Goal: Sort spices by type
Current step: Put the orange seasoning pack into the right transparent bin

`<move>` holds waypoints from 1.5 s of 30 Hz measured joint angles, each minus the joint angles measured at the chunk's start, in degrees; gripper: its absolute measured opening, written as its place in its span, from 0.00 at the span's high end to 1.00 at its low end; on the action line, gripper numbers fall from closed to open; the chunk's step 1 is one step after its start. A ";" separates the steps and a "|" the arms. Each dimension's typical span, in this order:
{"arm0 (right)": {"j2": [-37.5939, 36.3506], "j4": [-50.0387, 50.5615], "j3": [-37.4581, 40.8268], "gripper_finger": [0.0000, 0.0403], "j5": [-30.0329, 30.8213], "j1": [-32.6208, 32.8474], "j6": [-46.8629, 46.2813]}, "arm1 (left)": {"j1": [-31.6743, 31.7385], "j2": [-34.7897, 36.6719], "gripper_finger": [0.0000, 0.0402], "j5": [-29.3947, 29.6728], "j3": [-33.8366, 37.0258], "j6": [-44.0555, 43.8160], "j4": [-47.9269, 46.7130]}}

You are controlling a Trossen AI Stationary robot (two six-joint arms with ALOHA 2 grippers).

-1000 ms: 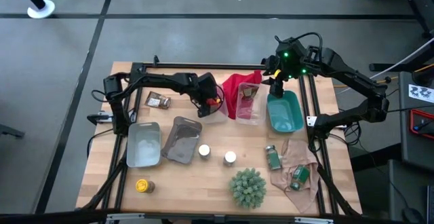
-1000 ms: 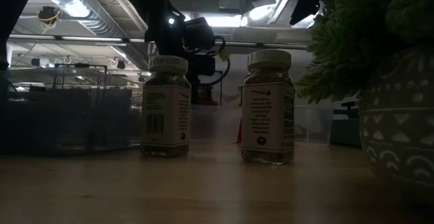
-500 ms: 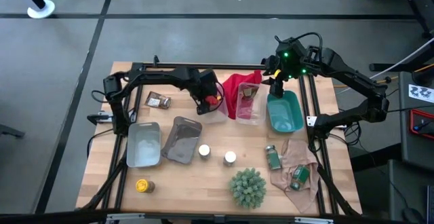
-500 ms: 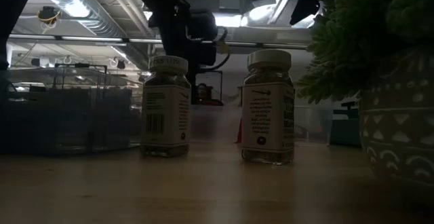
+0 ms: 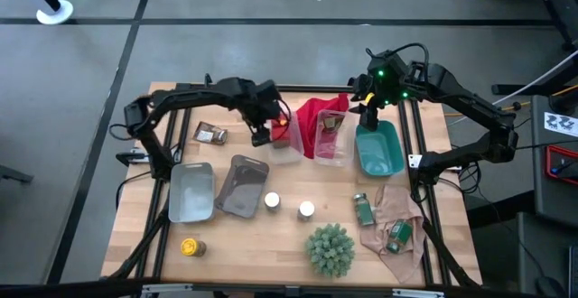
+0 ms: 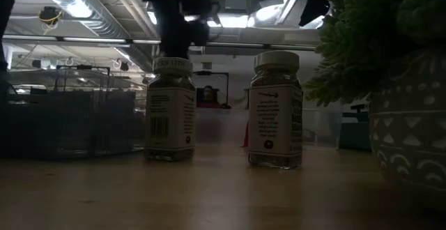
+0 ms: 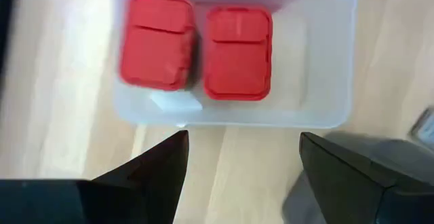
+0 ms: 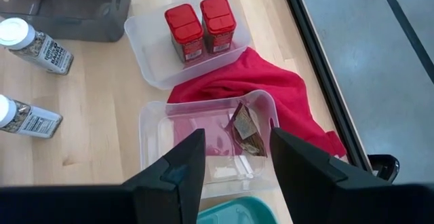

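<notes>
**Operator:** Over the clear tub (image 7: 325, 81) at the back of the table (image 5: 262, 244), what is your left gripper (image 7: 241, 157) doing?

**Me:** My left gripper hangs spread wide and empty above the two red tins (image 7: 196, 47), which sit side by side inside that tub. My right gripper (image 8: 234, 153) waits over the second clear tub (image 8: 152, 142) and the teal bin (image 5: 379, 149), partly spread, holding nothing that I can see.

**Operator:** What could go wrong from here?

**Me:** The two white-topped jars (image 5: 289, 205) stand near the grey tray (image 5: 239, 185), with the spiky plant (image 5: 330, 248) just beyond. If I swing low I may clip the tub rim, or topple one jar while reaching for the other. The green-labelled jars (image 5: 379, 221) lie on a cloth (image 5: 393, 209), which could snag my fingers. The yellow-capped jar (image 5: 190, 246) sits near the table's edge, so a nudge might roll it off.
</notes>
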State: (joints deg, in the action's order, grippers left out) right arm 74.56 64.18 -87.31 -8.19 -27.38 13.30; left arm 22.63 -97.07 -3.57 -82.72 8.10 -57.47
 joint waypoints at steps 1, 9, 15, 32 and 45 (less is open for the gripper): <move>0.00 0.03 0.00 0.59 0.00 0.02 0.00 | 0.42 1.29 0.34 0.01 -0.02 -0.57 -0.53; 0.00 0.49 0.00 0.59 0.00 0.02 0.00 | 2.03 7.04 0.34 0.86 0.02 -5.05 -10.63; 0.00 0.44 0.00 0.59 -0.01 0.02 0.02 | 2.23 7.92 0.34 8.77 4.39 -15.07 -16.65; 0.00 0.33 0.00 0.59 0.11 0.00 0.24 | 5.23 7.86 0.34 16.28 25.89 -33.75 -7.06; -0.02 1.14 0.00 0.59 0.20 -0.02 2.49 | 8.98 7.48 0.34 20.28 28.89 -33.71 1.08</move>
State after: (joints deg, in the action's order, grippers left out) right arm 74.54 65.32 -87.31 -7.99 -27.40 15.79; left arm 31.61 -89.59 16.71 -53.82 -25.61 -56.39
